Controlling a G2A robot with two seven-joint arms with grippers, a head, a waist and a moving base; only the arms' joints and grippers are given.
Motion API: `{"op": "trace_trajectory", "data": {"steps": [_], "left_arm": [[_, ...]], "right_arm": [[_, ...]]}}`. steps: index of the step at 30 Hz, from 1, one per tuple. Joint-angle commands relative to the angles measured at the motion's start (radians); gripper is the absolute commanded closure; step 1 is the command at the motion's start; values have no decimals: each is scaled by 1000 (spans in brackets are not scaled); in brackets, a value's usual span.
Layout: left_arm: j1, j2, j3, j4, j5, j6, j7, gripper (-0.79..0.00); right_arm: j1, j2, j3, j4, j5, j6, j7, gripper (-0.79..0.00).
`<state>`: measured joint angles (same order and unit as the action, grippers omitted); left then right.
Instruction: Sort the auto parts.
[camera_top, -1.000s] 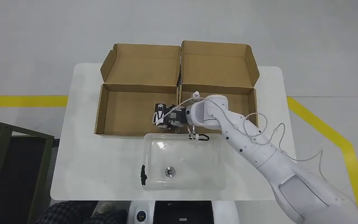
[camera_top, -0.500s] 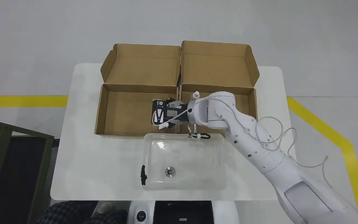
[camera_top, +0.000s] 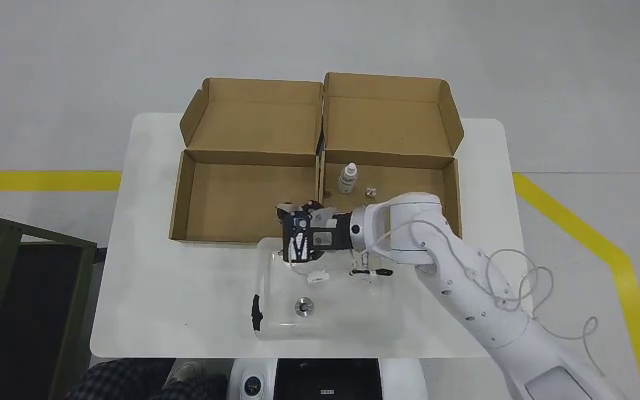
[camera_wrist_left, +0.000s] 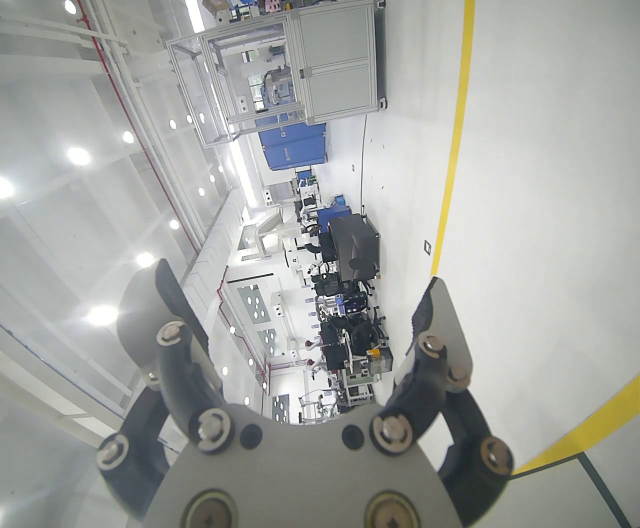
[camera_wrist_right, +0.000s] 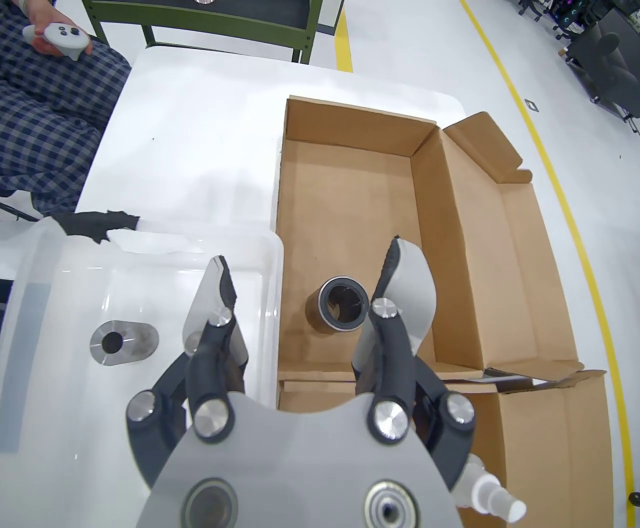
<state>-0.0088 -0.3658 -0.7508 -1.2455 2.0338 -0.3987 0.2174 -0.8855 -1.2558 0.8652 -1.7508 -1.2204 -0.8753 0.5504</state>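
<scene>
Right hand (camera_wrist_right: 308, 256) spread wide, empty — the black sleeve (camera_wrist_right: 339, 306) lies in the cardboard box (camera_wrist_right: 350, 200) just beneath it.

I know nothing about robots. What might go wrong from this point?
The open right gripper hangs above the spot where the rim of the clear bin meets the wall of the cardboard box; coming down, it might hit either edge. The metal cylinder in the bin looks smooth and may slip when gripped. The black ring in the box sits near that wall, so a knock could shift it.
</scene>
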Motion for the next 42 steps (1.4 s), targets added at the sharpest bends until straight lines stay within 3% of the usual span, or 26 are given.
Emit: {"op": "trace_trajectory", "data": {"steps": [1, 11, 16, 31, 42], "left_arm": [[0, 0, 0, 0, 0, 0, 0, -785], [0, 0, 0, 0, 0, 0, 0, -785], [0, 0, 0, 0, 0, 0, 0, -785], [0, 0, 0, 0, 0, 0, 0, -785], [0, 0, 0, 0, 0, 0, 0, -785]], "right_arm": [[-33, 10, 15, -29, -3, -18, 19, -560], [-178, 59, 90, -138, -12, -125, 98, -570], [-224, 75, 69, -166, -17, -137, 106, -582], [-223, 104, -4, -91, -99, -137, 37, -557], [-213, 103, -47, -15, -163, -118, -40, -542]]}}
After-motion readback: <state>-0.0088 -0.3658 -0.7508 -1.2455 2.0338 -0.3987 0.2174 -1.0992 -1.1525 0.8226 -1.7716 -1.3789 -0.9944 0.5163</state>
